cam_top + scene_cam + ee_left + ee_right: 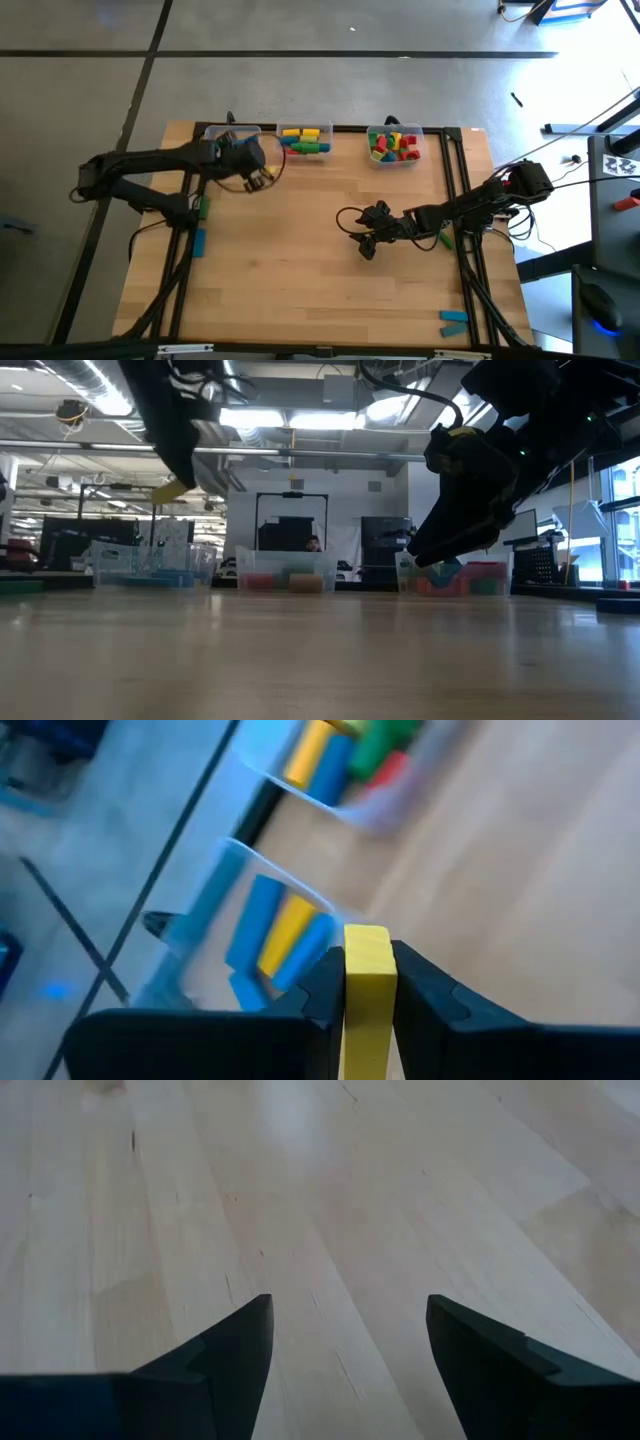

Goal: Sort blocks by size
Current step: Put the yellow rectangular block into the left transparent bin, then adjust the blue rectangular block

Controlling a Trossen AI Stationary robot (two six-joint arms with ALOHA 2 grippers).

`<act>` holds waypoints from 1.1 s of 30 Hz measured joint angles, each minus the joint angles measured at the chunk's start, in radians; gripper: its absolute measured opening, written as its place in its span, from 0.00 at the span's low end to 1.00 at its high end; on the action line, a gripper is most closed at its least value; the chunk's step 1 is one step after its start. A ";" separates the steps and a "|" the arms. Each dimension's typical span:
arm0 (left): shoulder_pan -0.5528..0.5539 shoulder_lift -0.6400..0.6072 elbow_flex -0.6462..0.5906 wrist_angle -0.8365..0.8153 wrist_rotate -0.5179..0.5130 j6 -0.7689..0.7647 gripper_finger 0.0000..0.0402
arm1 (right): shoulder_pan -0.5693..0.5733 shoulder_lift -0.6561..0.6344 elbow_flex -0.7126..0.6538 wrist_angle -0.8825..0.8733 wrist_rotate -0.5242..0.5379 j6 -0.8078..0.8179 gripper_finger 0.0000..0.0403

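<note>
Yellow block [367,990] apparently between left jaws.

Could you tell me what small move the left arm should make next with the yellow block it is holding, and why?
Probably ease over the leftmost bin and open. The left gripper is shut on a long yellow block beside that bin, which already holds long blue and yellow blocks. The right gripper hangs open over bare table.

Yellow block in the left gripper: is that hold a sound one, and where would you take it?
It looks sound. The left gripper pinches the yellow block across its two flat long faces near one end, leaving that end showing. Flat parallel sides suit this; I'd come in square to them, as here, over the bin.
</note>
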 joint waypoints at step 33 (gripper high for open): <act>0.495 0.009 -0.288 0.477 0.166 0.183 0.36 | 0.000 0.000 0.000 -0.002 -0.001 -0.022 0.64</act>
